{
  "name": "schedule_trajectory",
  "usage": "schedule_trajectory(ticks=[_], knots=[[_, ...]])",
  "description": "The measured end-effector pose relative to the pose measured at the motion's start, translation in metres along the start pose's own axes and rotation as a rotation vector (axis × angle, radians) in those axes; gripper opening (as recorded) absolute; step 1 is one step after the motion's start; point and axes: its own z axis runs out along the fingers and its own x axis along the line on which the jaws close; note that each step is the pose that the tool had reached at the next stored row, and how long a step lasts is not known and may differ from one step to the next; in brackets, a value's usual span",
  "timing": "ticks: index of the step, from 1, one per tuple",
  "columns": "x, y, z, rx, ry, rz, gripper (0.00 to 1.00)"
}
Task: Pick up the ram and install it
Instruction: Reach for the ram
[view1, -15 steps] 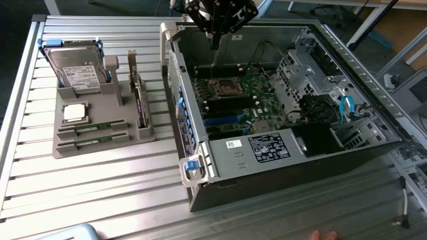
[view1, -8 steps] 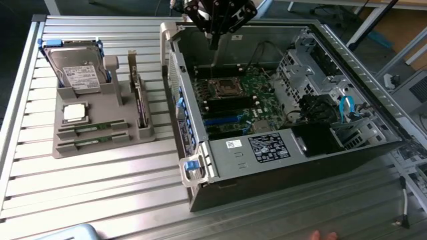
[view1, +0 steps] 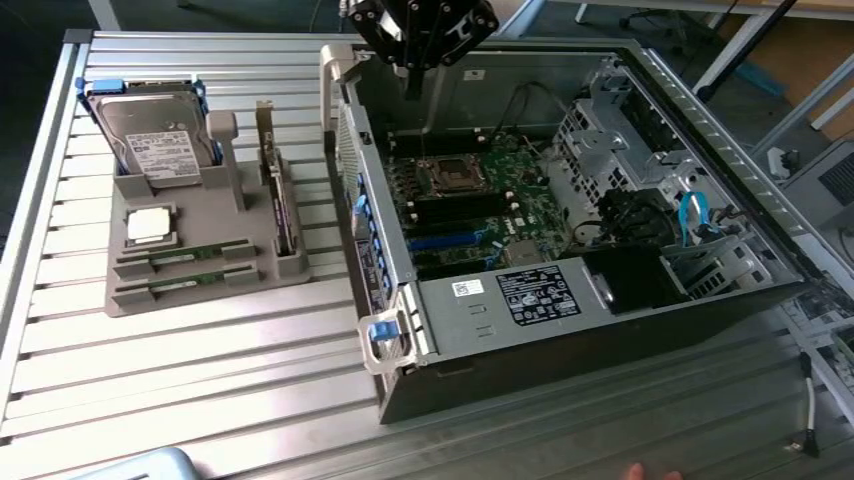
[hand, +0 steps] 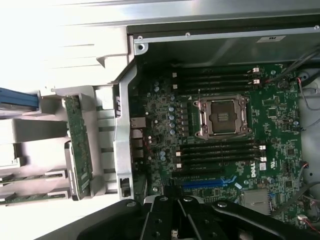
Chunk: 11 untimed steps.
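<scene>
**Location.** The ram (view1: 183, 253) is seated on edge in a slot of the grey holder (view1: 134, 300), at the lower left of the exterior view, on the slatted worktop (view1: 200, 380). A second stick (view1: 180, 285) is lodged in the slot just beside it.

**Appearance.** A long, narrow green board is noted. Label and chips cannot be made out.

**Handling, as judged.** The ram is taken to be light, stiff, thin and fragile. Hold is best taken across the 2 flat faces near mid-length, at the exposed upper edge, with the contact edge left untouched.

**Jaws.** The jaws are closed together, and nothing is seen between them. They are positioned above the open computer case (view1: 534, 375), at the upper centre of the exterior view, well apart from the ram.
</scene>
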Motion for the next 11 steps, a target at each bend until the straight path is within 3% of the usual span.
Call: schedule_trajectory(ticks=[11], knots=[[0.020,-0.0015,-0.0005,0.0000,0.0000,0.000,0.10]])
